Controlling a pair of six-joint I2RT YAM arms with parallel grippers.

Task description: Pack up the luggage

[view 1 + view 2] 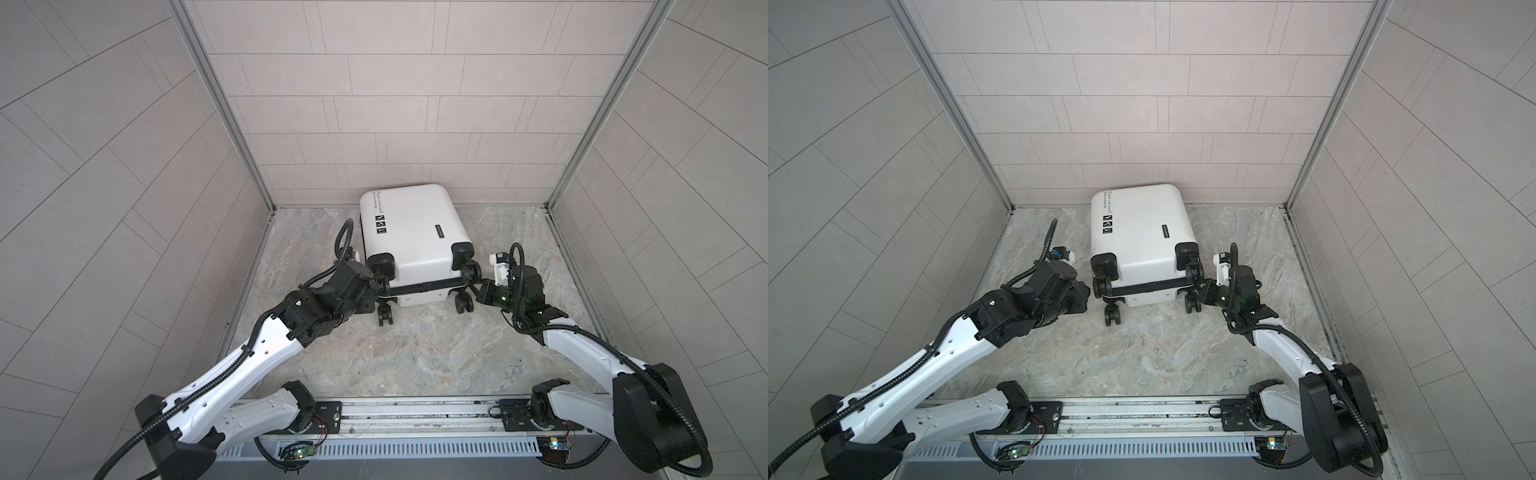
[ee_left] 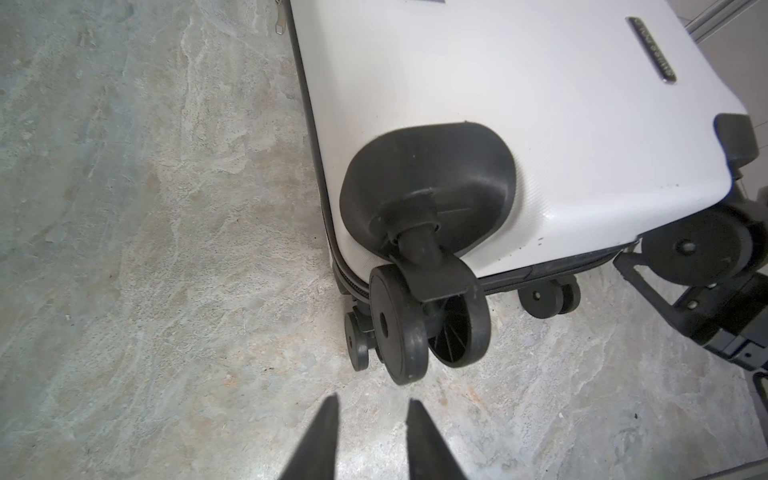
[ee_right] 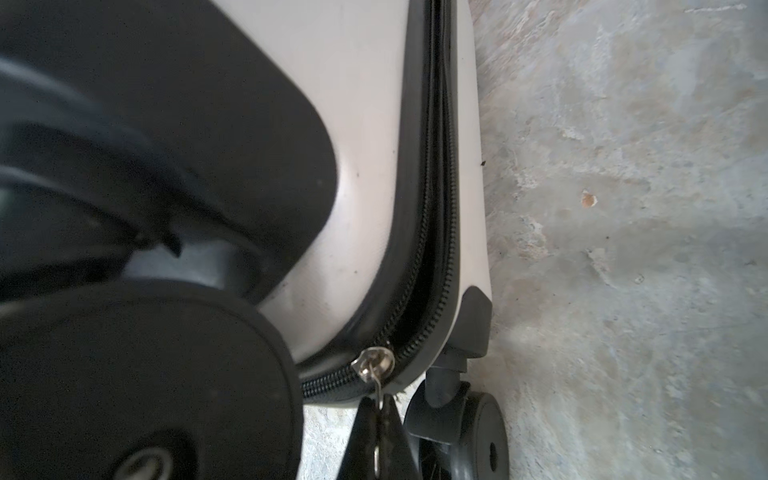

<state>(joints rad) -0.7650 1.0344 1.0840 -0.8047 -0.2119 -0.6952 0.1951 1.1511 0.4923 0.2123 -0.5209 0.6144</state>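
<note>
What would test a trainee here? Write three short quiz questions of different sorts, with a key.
1. True or false: the white suitcase stands upright on its wheels.
2. The right fingers pinch: A) a wheel, B) the zipper pull, C) the carry handle.
3. Fill in: the left fingers hold ____.
Key: 1 false, it lies flat; 2 B; 3 nothing.

tiny words (image 1: 379,199) on the luggage (image 1: 415,241) I can't read, wheel (image 3: 145,374) beside my right gripper (image 3: 379,401) blurry and cut off, zipper pull (image 3: 377,386) mostly hidden between its fingers (image 3: 360,436)
</note>
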